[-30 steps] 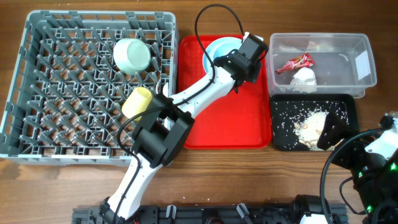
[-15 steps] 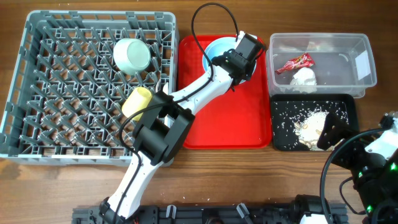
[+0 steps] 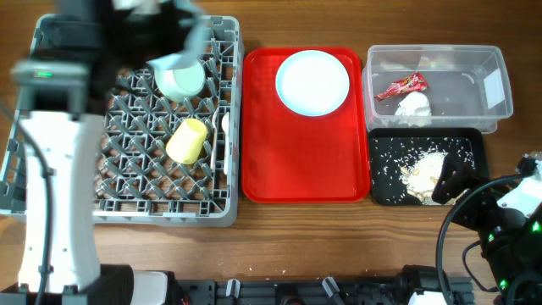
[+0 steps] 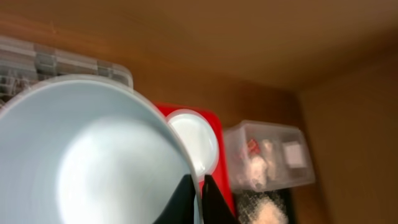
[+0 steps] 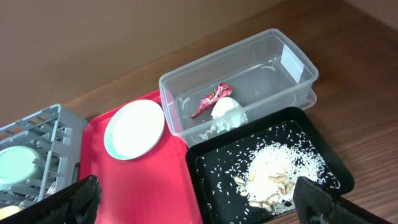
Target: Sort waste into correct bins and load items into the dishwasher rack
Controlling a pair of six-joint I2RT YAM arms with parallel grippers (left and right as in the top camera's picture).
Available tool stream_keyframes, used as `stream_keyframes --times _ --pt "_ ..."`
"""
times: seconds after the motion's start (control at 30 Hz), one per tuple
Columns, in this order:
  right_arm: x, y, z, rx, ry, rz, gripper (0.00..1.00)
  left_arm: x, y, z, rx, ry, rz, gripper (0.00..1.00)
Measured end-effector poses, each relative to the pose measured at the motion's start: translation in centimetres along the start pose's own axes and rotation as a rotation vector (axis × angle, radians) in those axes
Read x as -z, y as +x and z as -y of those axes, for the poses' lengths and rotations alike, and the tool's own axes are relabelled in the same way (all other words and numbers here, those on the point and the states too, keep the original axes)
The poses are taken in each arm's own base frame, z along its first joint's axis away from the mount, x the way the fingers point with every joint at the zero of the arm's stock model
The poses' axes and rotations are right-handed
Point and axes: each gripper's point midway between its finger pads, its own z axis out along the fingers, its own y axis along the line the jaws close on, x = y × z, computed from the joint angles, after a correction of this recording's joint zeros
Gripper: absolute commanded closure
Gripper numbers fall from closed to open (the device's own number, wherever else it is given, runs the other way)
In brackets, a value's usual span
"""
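Note:
My left gripper [image 4: 198, 186] is shut on the rim of a pale blue round bowl [image 4: 93, 155] that fills the left wrist view. The left arm [image 3: 59, 76] looms blurred over the grey dishwasher rack [image 3: 152, 191]. A pale round plate [image 3: 312, 81] lies on the red tray [image 3: 305, 161]. A mint bowl [image 3: 180, 78] and a yellow cup [image 3: 187, 140] sit in the rack. The clear tub [image 3: 500, 85] holds the red-and-white wrapper [image 3: 403, 85] and the tissue [image 3: 414, 105]. Rice scraps [image 3: 423, 167] lie in the black tray [image 3: 385, 191]. My right gripper [image 5: 193, 205] is open and empty at the black tray's near corner.
The right wrist view shows the tub [image 5: 292, 62], the black tray [image 5: 211, 180], the red tray [image 5: 137, 186] and the rack's corner [image 5: 37, 124]. Bare wooden table runs along the front edge [image 3: 339, 237]. Fork and spoon are not discernible.
My left arm has left the red tray and swung up and left over the rack, close to the camera. The plate on the tray now lies uncovered. The right arm has not moved.

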Motion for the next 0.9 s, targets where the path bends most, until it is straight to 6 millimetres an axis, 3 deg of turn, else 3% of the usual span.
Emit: stream_keyframes --times 0.1,0.17,0.23,0.47,0.63,0.7,0.8,0.9 --pt "0.0 0.0 0.0 0.0 0.0 0.001 0.0 1.4 0.3 -6.7 0.283 0.17 -0.147 0.96" --pt "0.0 0.0 0.0 0.0 0.0 0.0 0.0 0.9 0.8 -10.2 0.426 0.262 -0.213 0.96" --pt "0.0 0.0 0.0 0.0 0.0 0.0 0.0 -0.9 2.3 -13.5 0.555 0.331 -0.303 0.96" --pt "0.0 0.0 0.0 0.0 0.0 0.0 0.0 -5.8 5.9 -19.9 0.685 0.363 -0.437 0.96" --pt "0.0 0.0 0.0 0.0 0.0 0.0 0.0 -6.1 6.9 -21.0 0.669 0.307 -0.465 0.96" --pt "0.0 0.0 0.0 0.0 0.0 0.0 0.0 -5.5 7.2 -20.1 0.733 0.325 -0.496 0.96" --pt "0.0 0.0 0.0 0.0 0.0 0.0 0.0 -5.1 6.3 -18.8 0.794 0.41 -0.475 0.96" --pt "0.0 0.0 0.0 0.0 0.0 0.0 0.0 -5.2 6.2 -18.6 0.809 0.434 -0.468 0.96"
